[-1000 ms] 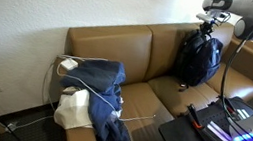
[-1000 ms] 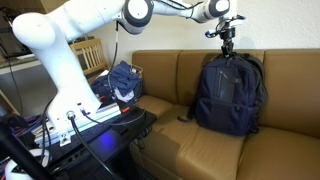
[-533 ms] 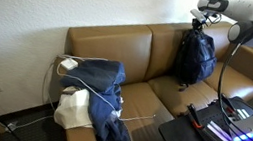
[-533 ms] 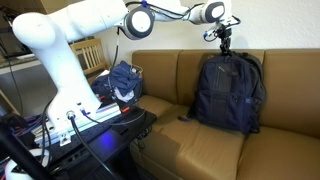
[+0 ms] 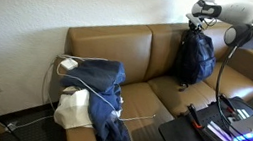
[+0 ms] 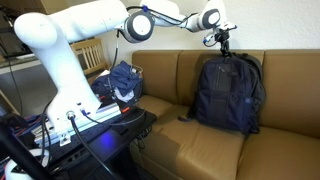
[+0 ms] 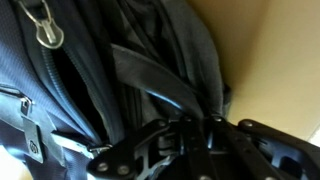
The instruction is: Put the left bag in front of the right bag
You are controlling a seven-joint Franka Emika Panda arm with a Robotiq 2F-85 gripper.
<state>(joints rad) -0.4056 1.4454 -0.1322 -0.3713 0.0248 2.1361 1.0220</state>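
The left bag (image 6: 230, 95), a bulky navy backpack with a front pocket, stands upright on the tan sofa against the backrest; it also shows in the other exterior view (image 5: 196, 57). My gripper (image 6: 222, 40) (image 5: 197, 24) is at its top. In the wrist view the gripper (image 7: 190, 130) is shut on a dark strap (image 7: 155, 85) of the bag, beside a zipper pull (image 7: 45, 30). A darker edge (image 6: 262, 85) shows behind the bag's side; I cannot tell whether it is the slimmer grey-blue right bag.
A heap of blue denim clothes (image 5: 103, 92) with a white cloth and cable lies at the sofa's other end (image 6: 125, 80). The tan sofa seat (image 6: 200, 150) lies in front of the bag. A dark table with electronics (image 5: 223, 136) stands before the sofa.
My gripper has shifted back toward the backrest while staying shut on the strap. The top of the bag has moved a little with it.
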